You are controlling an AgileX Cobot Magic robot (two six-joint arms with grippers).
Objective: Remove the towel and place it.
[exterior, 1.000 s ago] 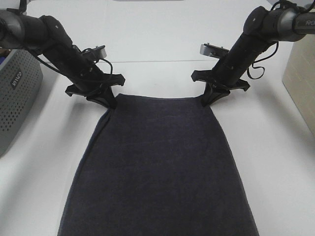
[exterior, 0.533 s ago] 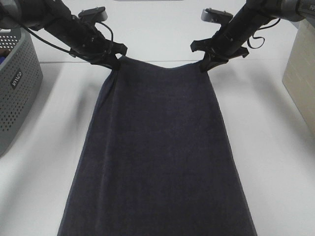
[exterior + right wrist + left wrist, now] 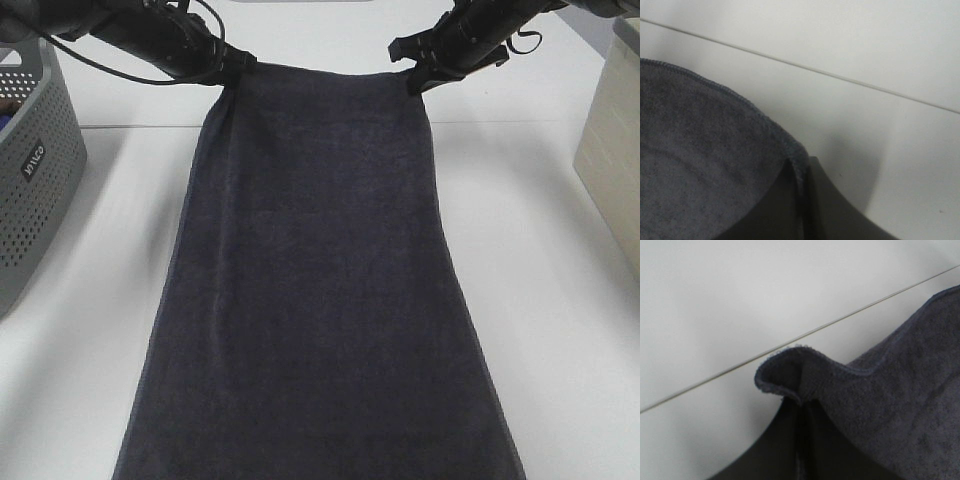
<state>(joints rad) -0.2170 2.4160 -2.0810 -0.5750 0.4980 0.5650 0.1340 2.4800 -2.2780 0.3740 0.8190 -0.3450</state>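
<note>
The towel [image 3: 320,280] is a long dark charcoal cloth stretched from the far top of the exterior view down past the near edge of the white table. My left gripper [image 3: 228,72] is shut on its far left corner, and my right gripper [image 3: 418,78] is shut on its far right corner. Both far corners are lifted high, so the cloth hangs taut between them. In the left wrist view the towel's corner [image 3: 805,375] bunches up above my left gripper [image 3: 801,412]. Seen from the right wrist, the hemmed edge [image 3: 765,125] runs into my right gripper [image 3: 801,175].
A grey perforated basket [image 3: 30,180] stands at the left edge of the table. A beige box [image 3: 612,150] stands at the right edge. A seam line [image 3: 520,124] crosses the white table [image 3: 560,330] at the back.
Both grippers have risen and moved toward the back, carrying the towel's far corners with them. More of the towel now hangs stretched out.
</note>
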